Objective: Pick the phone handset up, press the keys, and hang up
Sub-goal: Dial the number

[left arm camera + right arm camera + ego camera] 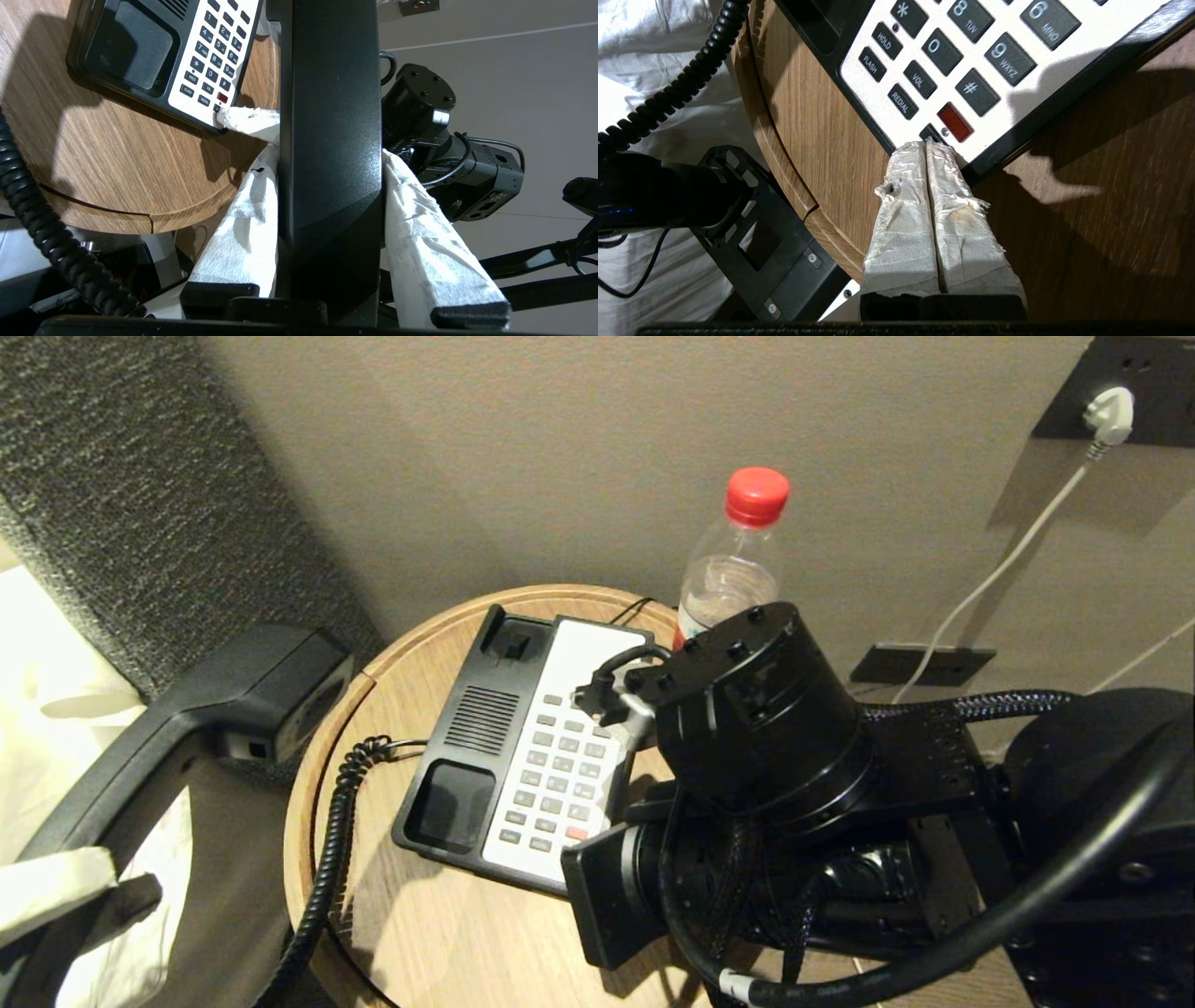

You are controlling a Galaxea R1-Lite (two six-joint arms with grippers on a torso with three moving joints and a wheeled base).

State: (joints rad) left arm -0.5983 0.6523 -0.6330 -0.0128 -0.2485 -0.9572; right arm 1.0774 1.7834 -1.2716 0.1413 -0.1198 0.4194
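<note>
The black phone handset (pixel 187 719) is held in the air left of the round table, clear of the phone base (pixel 523 747). My left gripper (pixel 329 158) is shut on the handset (pixel 331 93), with a white-wrapped finger on each side. Its coiled cord (pixel 327 859) hangs down over the table's edge. My right gripper (pixel 927 144) is shut. Its joined tips rest on a small black key (pixel 930 133) beside the red key (pixel 955 122), at the keypad's near corner. In the head view the right arm (pixel 747 728) hides those tips.
The phone base sits on a round wooden table (pixel 420 915) with a raised rim. A clear bottle with a red cap (pixel 733 560) stands behind the phone. A white plug and cable (pixel 1109 415) are on the wall. White bedding (pixel 37 728) lies to the left.
</note>
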